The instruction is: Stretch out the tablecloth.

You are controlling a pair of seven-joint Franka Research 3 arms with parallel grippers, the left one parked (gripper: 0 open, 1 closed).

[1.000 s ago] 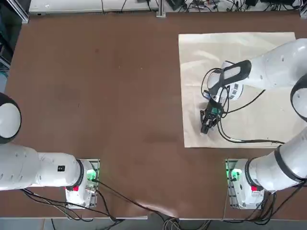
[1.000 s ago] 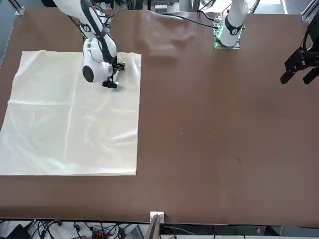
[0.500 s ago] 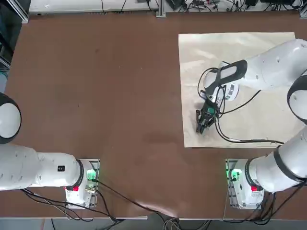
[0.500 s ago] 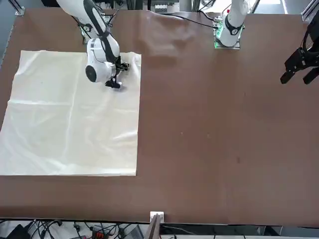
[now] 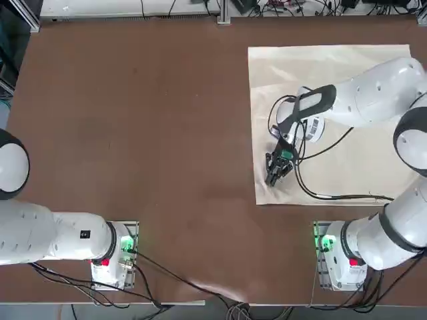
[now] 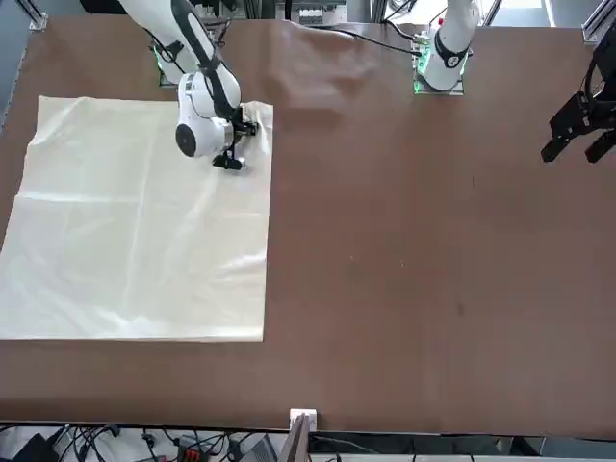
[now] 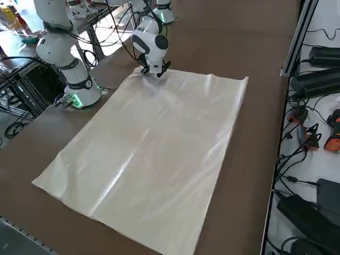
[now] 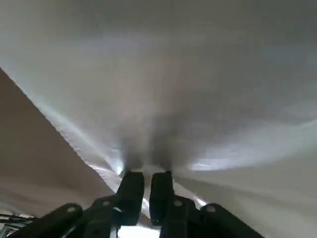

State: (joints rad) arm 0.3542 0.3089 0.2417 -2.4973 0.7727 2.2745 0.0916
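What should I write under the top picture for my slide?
Right end effector shut, low over the cream tablecloth near its corner.

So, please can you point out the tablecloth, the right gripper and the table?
tablecloth (image 6: 125, 241), front view, flat middle of the sheet.
right gripper (image 5: 272, 179), top view, between its fingertips, over the cloth's near corner.
table (image 5: 133, 120), top view, bare brown surface.

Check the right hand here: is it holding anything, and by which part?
The right hand is shut on the tablecloth, pinching a small fold of fabric near the cloth's corner closest to the robot on its table-centre side.
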